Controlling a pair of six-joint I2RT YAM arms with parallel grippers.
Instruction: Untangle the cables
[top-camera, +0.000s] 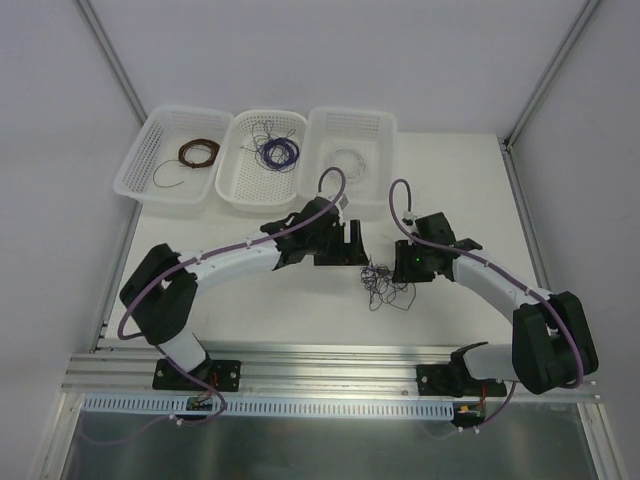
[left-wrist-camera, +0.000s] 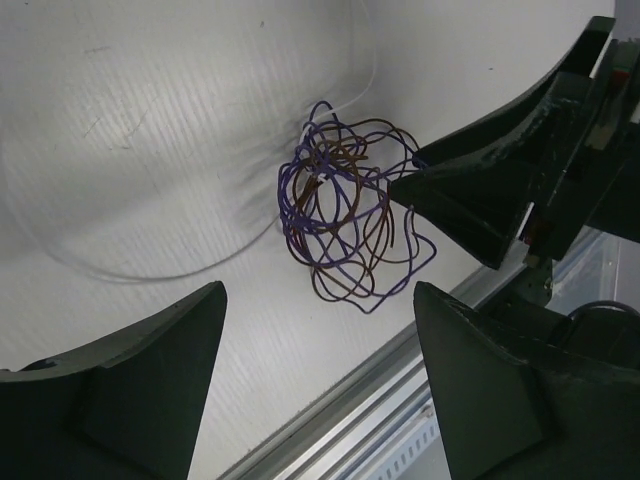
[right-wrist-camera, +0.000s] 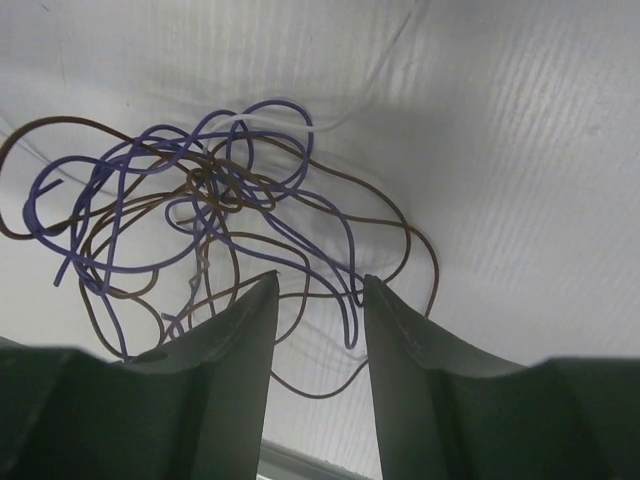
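Observation:
The cables (top-camera: 384, 283) are a small tangle of thin purple, brown and pale wires lying on the white table between the two grippers. In the left wrist view the tangle (left-wrist-camera: 345, 215) lies ahead of my left gripper (left-wrist-camera: 318, 290), which is wide open, empty and short of it. My left gripper (top-camera: 352, 245) sits up and left of the tangle. My right gripper (top-camera: 397, 266) is at its right edge. In the right wrist view the right gripper (right-wrist-camera: 318, 285) is open, and purple and brown loops of the tangle (right-wrist-camera: 215, 215) run between its fingertips. The right gripper's finger (left-wrist-camera: 470, 195) touches the tangle's side.
Three white baskets stand at the back of the table: the left basket (top-camera: 150, 160) holds a brown coil, the middle basket (top-camera: 240, 180) a purple coil, the right basket (top-camera: 375, 125) a pale coil. The table's near edge with its aluminium rail (top-camera: 330, 360) lies just below the tangle.

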